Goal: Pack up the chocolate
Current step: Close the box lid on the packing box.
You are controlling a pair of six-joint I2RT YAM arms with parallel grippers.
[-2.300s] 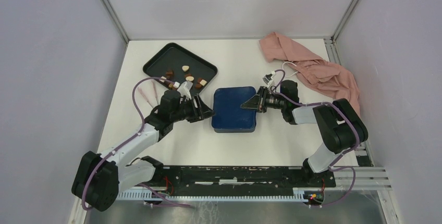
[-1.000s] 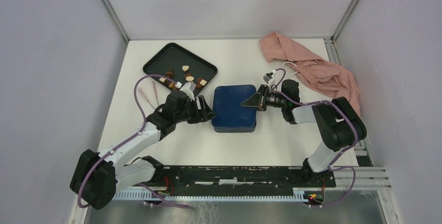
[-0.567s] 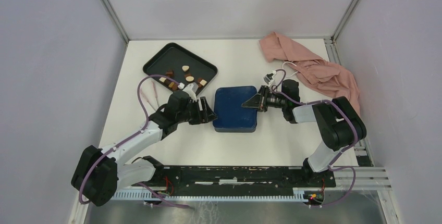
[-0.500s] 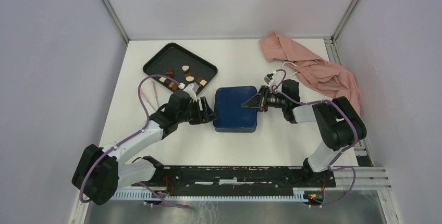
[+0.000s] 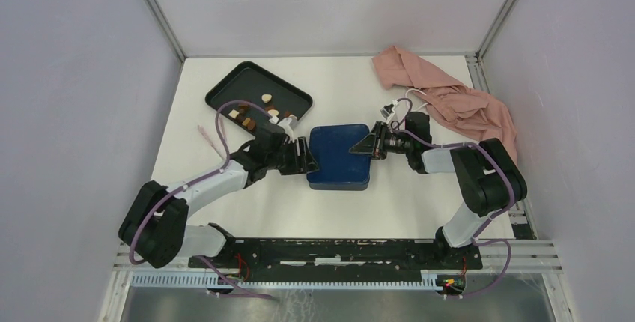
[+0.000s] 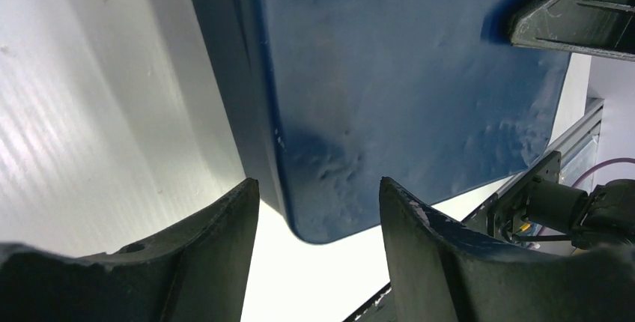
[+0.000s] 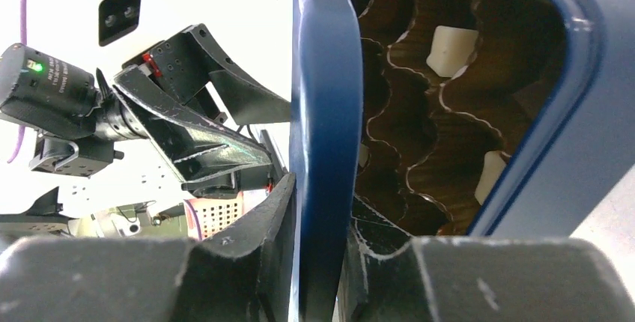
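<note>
So the dark blue square box (image 5: 337, 159) sits mid-table on the white table (image 5: 389, 210), with both arms on it from opposite sides. The right gripper (image 5: 356, 150) comes in from the box's right side. In its wrist view the fingers are clamped on the edge of the lid (image 7: 326, 112), one on each face of it. That lid edge is raised enough to see inside.

Inside are brown scalloped compartments (image 7: 449, 150), and a couple of them hold cream-white chocolate pieces (image 7: 453, 45). I can't tell how many more are in there, since most of the interior is hidden or dark.

The left gripper (image 5: 308, 156) is at the box's left edge. Its fingers are apart and straddle a rounded corner of the box, and a sliver of table shows beside one finger. I honestly can't tell if either finger touches the box.

The rest of the chocolate, a small cluster of dark brown, light brown and cream bits, lies in the black rectangular tray (image 5: 247, 82), back-left of the box. A crumpled pink cloth (image 5: 449, 93) lies in the far right corner.
</note>
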